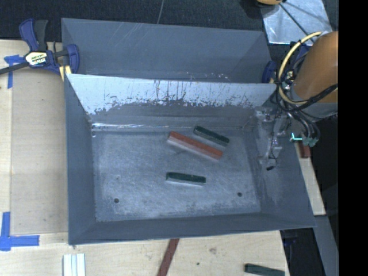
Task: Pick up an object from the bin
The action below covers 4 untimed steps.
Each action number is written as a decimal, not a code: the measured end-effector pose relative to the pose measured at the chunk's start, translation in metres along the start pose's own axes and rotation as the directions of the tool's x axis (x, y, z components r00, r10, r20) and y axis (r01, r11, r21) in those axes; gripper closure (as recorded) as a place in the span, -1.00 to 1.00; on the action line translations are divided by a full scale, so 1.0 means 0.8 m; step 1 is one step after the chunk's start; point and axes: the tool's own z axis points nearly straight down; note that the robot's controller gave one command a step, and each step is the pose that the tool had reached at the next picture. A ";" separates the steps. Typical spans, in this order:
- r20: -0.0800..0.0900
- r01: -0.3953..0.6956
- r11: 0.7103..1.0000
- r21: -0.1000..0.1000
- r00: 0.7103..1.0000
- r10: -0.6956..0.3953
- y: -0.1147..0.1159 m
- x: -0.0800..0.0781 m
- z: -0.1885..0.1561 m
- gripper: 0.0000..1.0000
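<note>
My gripper point(270, 157) hangs over the bin's right slope, its metal fingers pointing down near the right edge of the floor, with nothing between them. A red-brown flat bar point(194, 145) lies slanted in the middle of the floor, well to the gripper's left. A dark green bar point(211, 135) rests just behind it, alongside its right half with a small gap. A second dark green bar point(186, 179) lies alone nearer the front, to the gripper's lower left.
The bin's sloped walls rise on all sides, and the right wall is directly under the gripper. The arm with its orange cover and cables comes in from the upper right.
</note>
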 end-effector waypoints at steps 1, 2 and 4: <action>0.005 0.001 1.000 0.001 1.000 -0.001 0.000 -0.001 -0.004 -1.00; 0.009 0.068 0.998 0.003 0.998 -0.068 0.011 -0.007 -0.005 -1.00; 0.004 0.127 0.992 -0.001 0.992 -0.127 0.048 -0.005 0.071 -1.00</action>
